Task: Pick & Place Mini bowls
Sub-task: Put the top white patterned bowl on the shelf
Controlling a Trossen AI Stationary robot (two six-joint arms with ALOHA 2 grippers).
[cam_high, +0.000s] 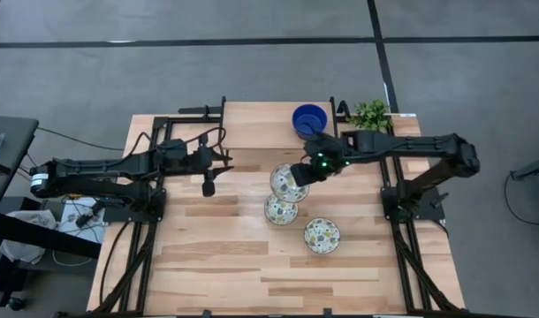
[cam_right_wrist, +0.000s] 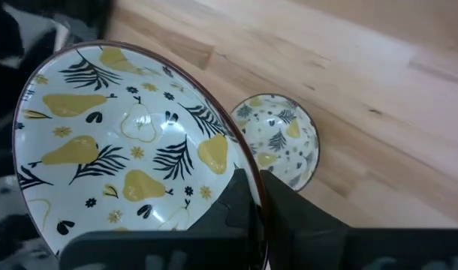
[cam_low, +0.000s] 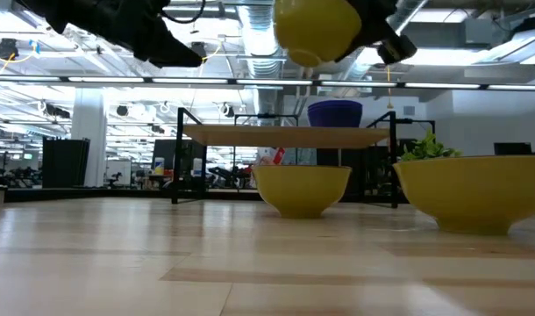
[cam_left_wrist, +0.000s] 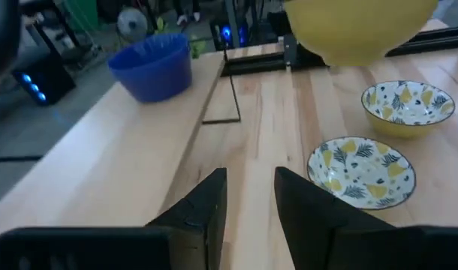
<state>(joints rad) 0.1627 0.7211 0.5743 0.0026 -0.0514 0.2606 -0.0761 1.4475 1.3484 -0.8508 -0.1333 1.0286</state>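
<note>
Right gripper (cam_high: 307, 172): your fingers are clamped on the rim of a patterned bowl (cam_high: 288, 182), held clear above the table (cam_high: 208, 256).
Patterned bowls on the table: one (cam_high: 281, 210) sits just under the lifted one, another (cam_high: 322, 235) nearer and to the right.
Blue bowl (cam_high: 309, 119): at the far edge, beside the plant (cam_high: 370, 114).
Left gripper (cam_high: 208, 185): your fingers stand apart, holding nothing, left of the bowls.

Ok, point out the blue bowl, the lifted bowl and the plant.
blue bowl (cam_high: 309, 118), high view, inside bottom.
lifted bowl (cam_right_wrist: 131, 142), right wrist view, patterned inside, gripped at its rim by the right gripper (cam_right_wrist: 255, 196).
plant (cam_high: 371, 114), high view, leaves.
</note>
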